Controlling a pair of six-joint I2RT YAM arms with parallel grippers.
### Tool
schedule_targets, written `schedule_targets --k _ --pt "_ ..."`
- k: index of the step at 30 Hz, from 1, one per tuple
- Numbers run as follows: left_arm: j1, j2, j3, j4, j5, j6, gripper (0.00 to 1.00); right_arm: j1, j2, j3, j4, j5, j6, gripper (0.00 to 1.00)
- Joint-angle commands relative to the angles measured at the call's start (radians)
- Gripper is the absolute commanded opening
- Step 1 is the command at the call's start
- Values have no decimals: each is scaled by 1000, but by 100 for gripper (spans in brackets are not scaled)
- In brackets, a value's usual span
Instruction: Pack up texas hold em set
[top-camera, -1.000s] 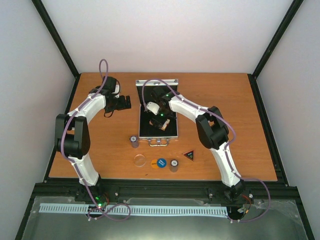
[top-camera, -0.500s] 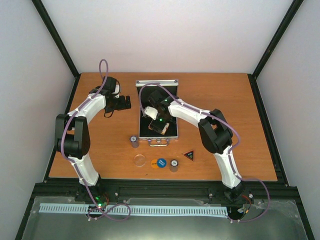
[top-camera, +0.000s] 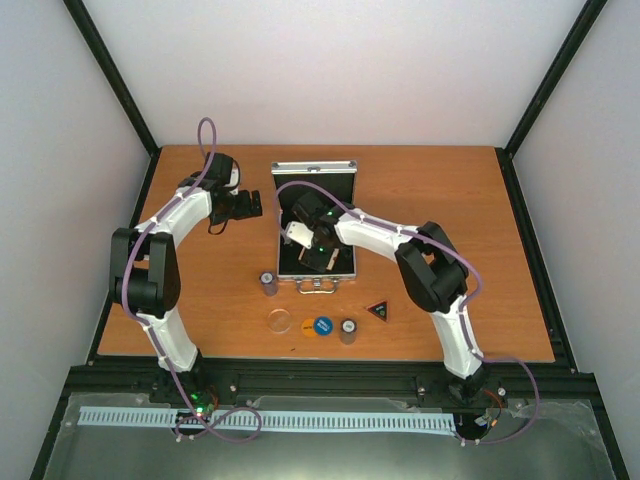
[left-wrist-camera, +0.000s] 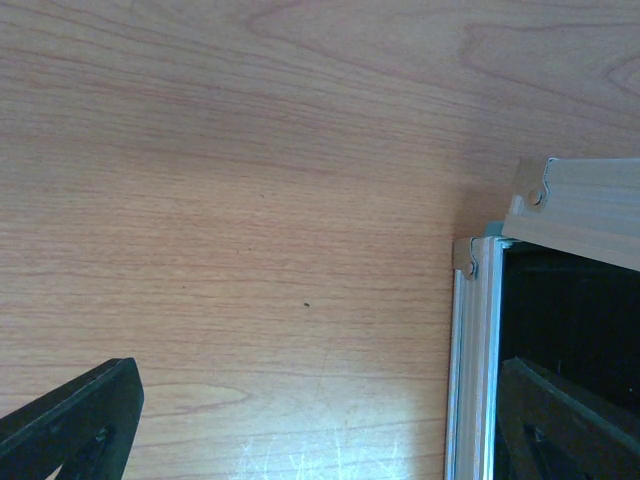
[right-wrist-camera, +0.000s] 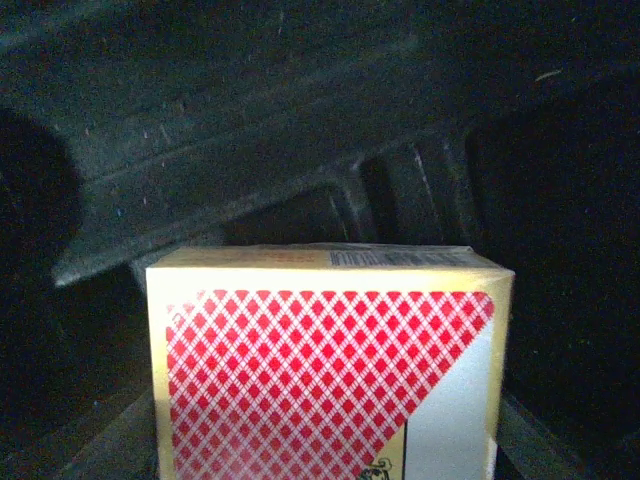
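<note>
The silver case lies open mid-table, its lid standing at the back. My right gripper is down inside the case, shut on the red card deck. The deck fills the lower part of the right wrist view, in front of the black lining; the fingers are hidden there. My left gripper is open and empty at the case's left rim, one finger over the table, the other over the lining. Two chip stacks, a clear disc, an orange disc, a blue disc and the black triangle lie in front of the case.
The case handle points toward the arm bases. White walls with black corner posts close the table on three sides. The wooden table is bare to the right of the case and at the far left.
My right gripper has shifted a little nearer inside the case, with the card deck in it. The left arm has not moved.
</note>
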Motion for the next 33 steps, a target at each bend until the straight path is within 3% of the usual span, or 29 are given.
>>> schedule_targets --k 1,4,8,13,27,33 --pt "-5 -6 10 23 -12 -5 100 7 -31 -57 26 55 -61 41" --pt "-5 2 15 23 -14 -5 100 7 -38 -63 21 44 -77 46" --pt "-5 15 30 17 -10 -5 100 6 -40 -56 11 35 -77 69" --pt "-5 25 39 15 -9 -4 100 6 -37 -33 -16 17 -69 81" --pt "-5 30 38 19 -11 -7 100 0 -68 91 -90 -39 -21 89" --pt "-5 40 49 20 -9 -9 100 -4 -58 93 -95 -96 58 85"
